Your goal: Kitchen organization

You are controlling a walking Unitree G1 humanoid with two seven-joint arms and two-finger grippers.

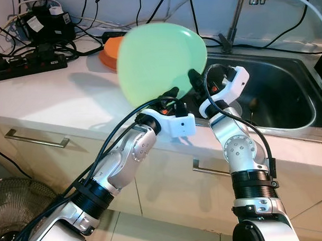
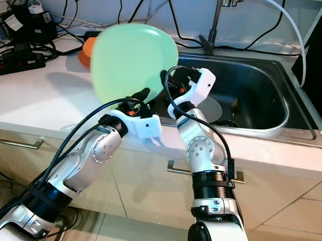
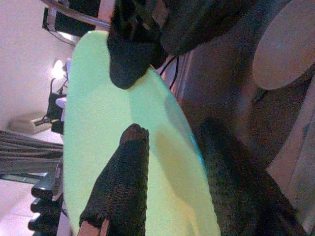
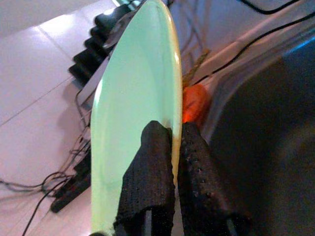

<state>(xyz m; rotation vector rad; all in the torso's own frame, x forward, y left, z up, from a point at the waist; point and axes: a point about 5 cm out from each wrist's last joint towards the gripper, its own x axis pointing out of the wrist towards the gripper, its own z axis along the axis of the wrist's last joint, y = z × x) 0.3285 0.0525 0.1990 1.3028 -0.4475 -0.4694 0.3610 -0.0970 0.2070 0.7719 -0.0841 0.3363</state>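
I've got the plate point(image 1: 161, 62) up on edge above the counter point(image 1: 54, 98), just left of the sink point(image 1: 279, 95). My left gripper point(image 1: 173, 94) is at its lower edge, my right gripper point(image 1: 194, 77) at its right edge — fingers point(image 4: 157, 172) either side of the rim. An orange dish point(image 1: 110, 52) sits on the counter behind the plate. Power strips point(image 1: 27, 64) and cables lie at the counter's back left. The faucet point(image 1: 237, 17) stands behind the sink — a bowl point(image 2: 211, 109) lies in it. Drawer handle point(image 1: 37, 139) below the counter, left.
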